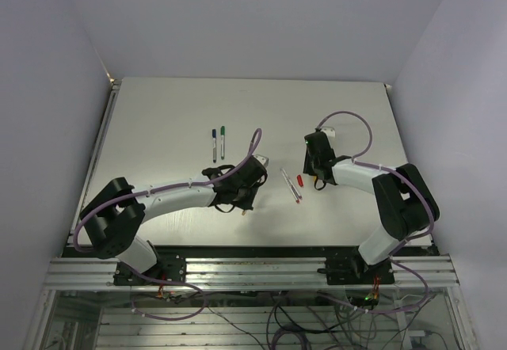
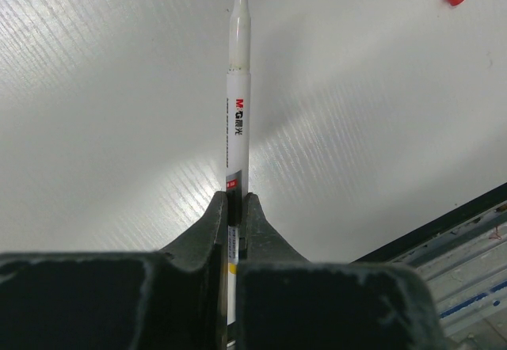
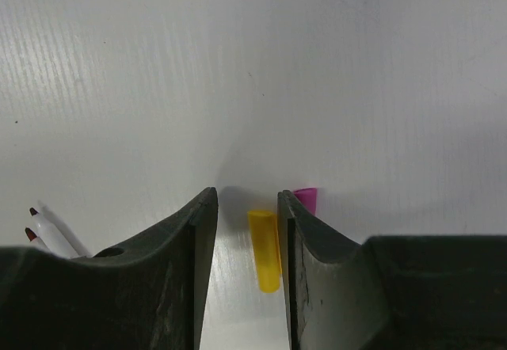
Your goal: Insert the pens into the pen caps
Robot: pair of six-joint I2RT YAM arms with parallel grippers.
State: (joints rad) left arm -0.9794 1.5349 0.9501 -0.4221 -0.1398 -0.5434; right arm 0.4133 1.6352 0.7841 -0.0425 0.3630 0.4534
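My left gripper point(image 2: 236, 195) is shut on a pale pen point(image 2: 238, 104), which points away from the wrist over the table with its small tip bare. In the top view this gripper point(image 1: 242, 185) hangs left of centre. My right gripper point(image 3: 245, 195) is open and low over the table, with a yellow cap point(image 3: 264, 249) lying between its fingers, close to the right one. A magenta cap point(image 3: 306, 199) peeks out just beyond that finger. Two uncapped pens point(image 1: 291, 185) lie between the arms, and a red cap point(image 1: 299, 181) lies beside them.
Two pens with caps on, one blue point(image 1: 214, 144) and one green point(image 1: 223, 140), lie side by side behind the left gripper. The table's near edge and the metal rail point(image 2: 467, 223) show at lower right in the left wrist view.
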